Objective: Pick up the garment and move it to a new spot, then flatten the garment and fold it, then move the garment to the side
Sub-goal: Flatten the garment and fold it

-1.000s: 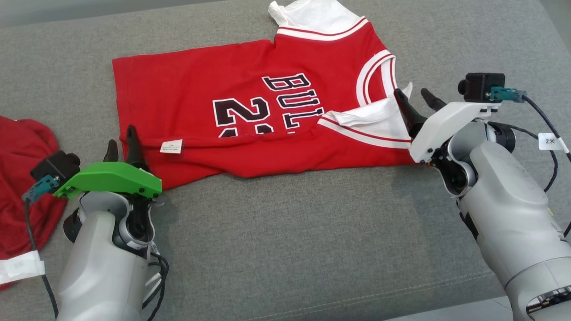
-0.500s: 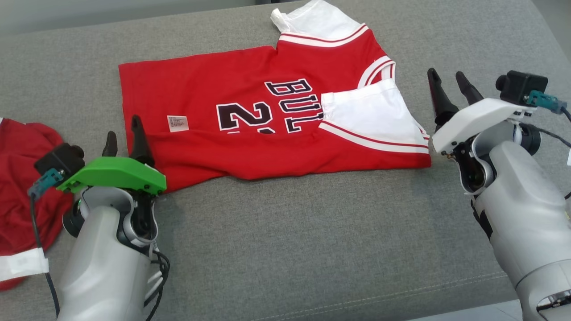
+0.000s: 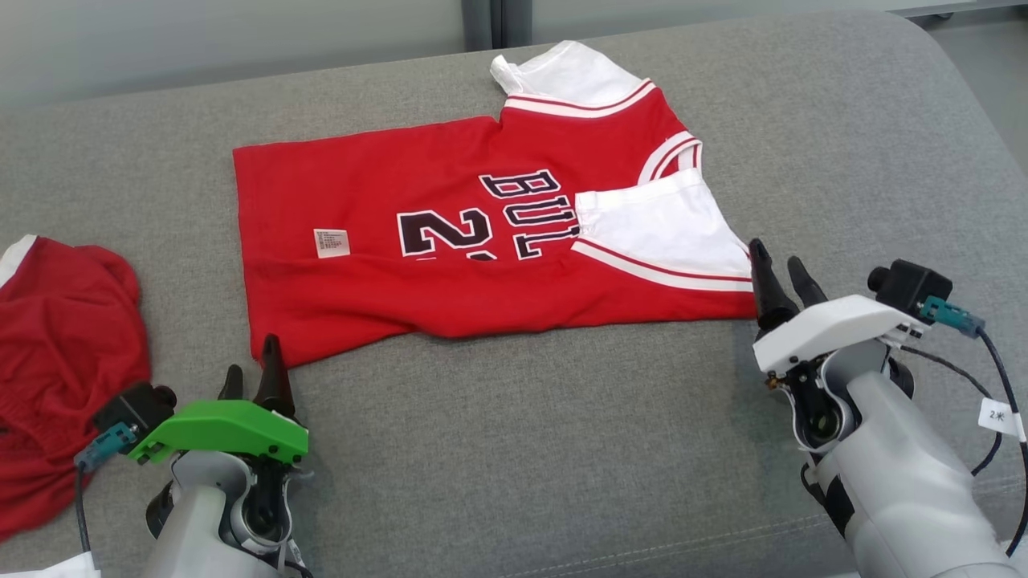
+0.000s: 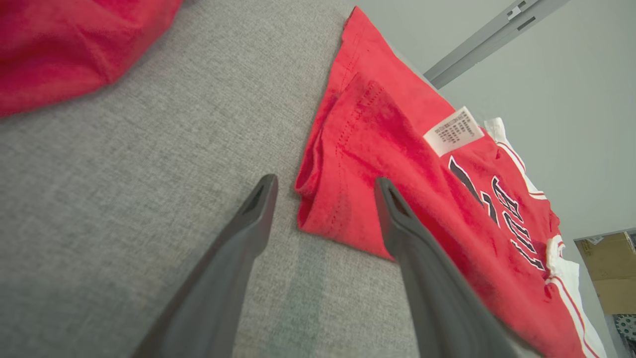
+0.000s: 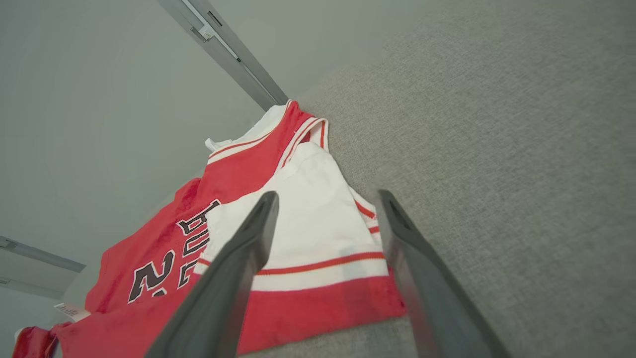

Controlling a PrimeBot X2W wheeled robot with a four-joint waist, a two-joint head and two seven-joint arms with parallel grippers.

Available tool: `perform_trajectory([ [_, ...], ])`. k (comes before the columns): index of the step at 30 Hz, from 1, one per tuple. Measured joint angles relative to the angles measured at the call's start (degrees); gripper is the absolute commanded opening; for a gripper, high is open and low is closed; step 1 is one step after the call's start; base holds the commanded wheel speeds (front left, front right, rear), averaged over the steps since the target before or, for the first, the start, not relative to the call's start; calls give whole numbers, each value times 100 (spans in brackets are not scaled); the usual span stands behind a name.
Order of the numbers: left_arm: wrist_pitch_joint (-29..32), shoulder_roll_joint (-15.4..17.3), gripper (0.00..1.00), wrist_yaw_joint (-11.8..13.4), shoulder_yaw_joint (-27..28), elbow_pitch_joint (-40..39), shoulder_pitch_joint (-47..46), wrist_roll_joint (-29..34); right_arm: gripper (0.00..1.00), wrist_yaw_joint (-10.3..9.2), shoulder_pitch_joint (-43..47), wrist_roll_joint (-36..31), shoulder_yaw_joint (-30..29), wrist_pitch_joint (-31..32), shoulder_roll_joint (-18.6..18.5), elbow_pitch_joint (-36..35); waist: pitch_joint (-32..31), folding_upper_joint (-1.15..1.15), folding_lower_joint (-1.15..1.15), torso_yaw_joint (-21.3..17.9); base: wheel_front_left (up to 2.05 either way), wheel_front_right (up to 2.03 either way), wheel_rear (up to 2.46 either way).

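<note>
The garment [image 3: 482,241] is a red jersey with black lettering and white sleeves. It lies flat on the grey cushion [image 3: 522,449], its near edge folded over and the near white sleeve [image 3: 666,229] laid across the chest. My left gripper [image 3: 253,369] stands open just short of the garment's near left corner [image 4: 328,199], touching nothing. At the near right corner my right gripper [image 3: 777,265] is open too, its fingers framing the white sleeve [image 5: 318,209] from a little way back. Nothing is held.
A second red garment [image 3: 56,361] lies crumpled at the cushion's left edge, close to my left arm. A pale wall with a metal rail [image 3: 482,24] runs behind the cushion. The cushion's right end curves down to the floor [image 3: 996,48].
The right gripper let the white sleeve settle flat on the jersey. The left gripper opened wider. Both arms drew back toward the near edge, and the head camera tilted, shifting the whole picture.
</note>
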Motion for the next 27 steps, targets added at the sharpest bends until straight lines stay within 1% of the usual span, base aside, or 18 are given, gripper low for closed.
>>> perform_trajectory([
  [6,148,4,100,-46,-70,-80,211,-142,100,41,350,179,43,-23,11,-18,-63,0,0,-45,0,0,0],
  [8,235,9,100,-57,-137,-105,281,-293,100,42,441,230,69,-24,16,-20,-78,0,0,-64,0,0,0],
  [15,254,9,100,-68,-233,-188,327,-499,100,42,567,323,303,-22,19,-16,-81,0,0,-116,0,0,0],
  [21,269,10,100,-4,-274,-233,304,-619,100,42,564,344,537,59,26,-20,-51,0,0,-140,0,0,0],
  [27,269,11,100,63,-394,-241,186,-665,100,42,546,455,578,199,27,91,4,0,0,-131,0,0,0],
])
